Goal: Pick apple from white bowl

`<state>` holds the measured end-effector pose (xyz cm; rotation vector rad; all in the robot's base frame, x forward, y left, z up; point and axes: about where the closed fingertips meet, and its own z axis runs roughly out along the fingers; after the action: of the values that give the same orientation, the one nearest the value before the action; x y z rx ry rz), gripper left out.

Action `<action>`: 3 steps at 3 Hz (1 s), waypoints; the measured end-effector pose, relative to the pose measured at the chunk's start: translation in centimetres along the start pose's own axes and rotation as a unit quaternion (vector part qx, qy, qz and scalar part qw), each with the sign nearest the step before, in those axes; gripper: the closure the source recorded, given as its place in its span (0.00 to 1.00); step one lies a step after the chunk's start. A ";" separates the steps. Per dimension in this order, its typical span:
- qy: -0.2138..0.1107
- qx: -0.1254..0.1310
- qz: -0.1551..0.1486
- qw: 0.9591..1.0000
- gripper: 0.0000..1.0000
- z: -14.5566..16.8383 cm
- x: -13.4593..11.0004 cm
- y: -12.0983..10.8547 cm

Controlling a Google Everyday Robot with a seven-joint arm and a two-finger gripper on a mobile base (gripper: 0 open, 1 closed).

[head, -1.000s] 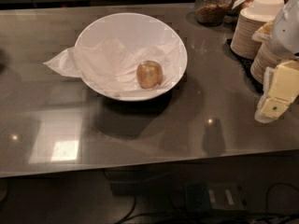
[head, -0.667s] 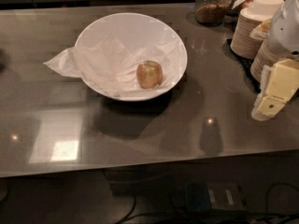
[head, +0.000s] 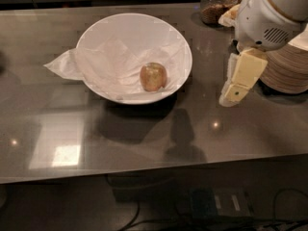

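The apple [head: 153,76], small, yellowish-tan with a reddish blush, lies inside the white bowl [head: 106,30], right of its centre, on a crumpled white napkin [head: 65,65] that hangs over the bowl's left rim. The bowl stands on the grey table, left of the middle. My gripper [head: 231,96] hangs from the white arm [head: 267,18] to the right of the bowl. It is above the table surface, apart from the bowl and the apple, and holds nothing.
A stack of beige paper bowls [head: 288,69] stands at the right edge, behind the arm. A glass jar with brown contents [head: 214,4] stands at the back. The table's front edge [head: 154,170] runs across below, with cables on the floor.
My arm and gripper have moved left, from the right edge of the view towards the bowl. The apple and bowl have not moved.
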<state>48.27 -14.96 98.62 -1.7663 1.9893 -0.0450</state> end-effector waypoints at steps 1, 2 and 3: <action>-0.032 -0.001 -0.032 0.999 0.00 1.8 -3.8 -1.7; -0.056 -0.007 -0.051 0.997 0.00 2.6 -5.7 -2.8; -0.057 -0.007 -0.051 0.997 0.00 2.6 -5.7 -2.8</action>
<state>52.10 -9.27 99.10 -1.8363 1.8221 0.0343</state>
